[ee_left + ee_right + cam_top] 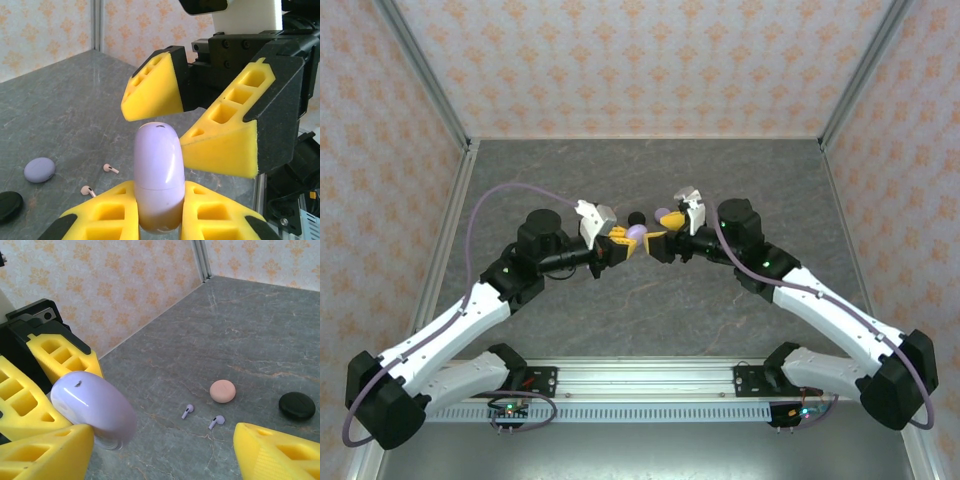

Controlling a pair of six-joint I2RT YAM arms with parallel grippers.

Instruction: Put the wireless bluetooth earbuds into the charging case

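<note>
The left claw (159, 191) is clenched on the lavender charging case (157, 170), its yellow fingers (107, 212) pressing the lower half from both sides, so the case stands upright with its rounded top clear of the grip. The lid seam runs around the case just above those fingers, and the lid is closed. The right claw (162, 440) faces it with its jaws spread wide and grasps nothing. One of its yellow fingers lies against the side of the case and the other stands well apart from it. Both claws meet above the grey worktop (240, 330). No earbud is in either claw or in the case: they lie loose on the worktop beyond the claws. In the left wrist view, two pale pinkish earbuds (111, 168) lie just past the left claw, off to its left and apart from each other. Farther that way lie one lavender disc (40, 169) and one black disc (9, 205). In the right wrist view, two lavender earbuds (187, 411) lie side by side beyond the gap between the right claw's fingers. One pink disc (222, 391) lies just behind them, and one black disc lies farther right. I cannot tell whether that black disc is the same one in both wrist views.
</note>
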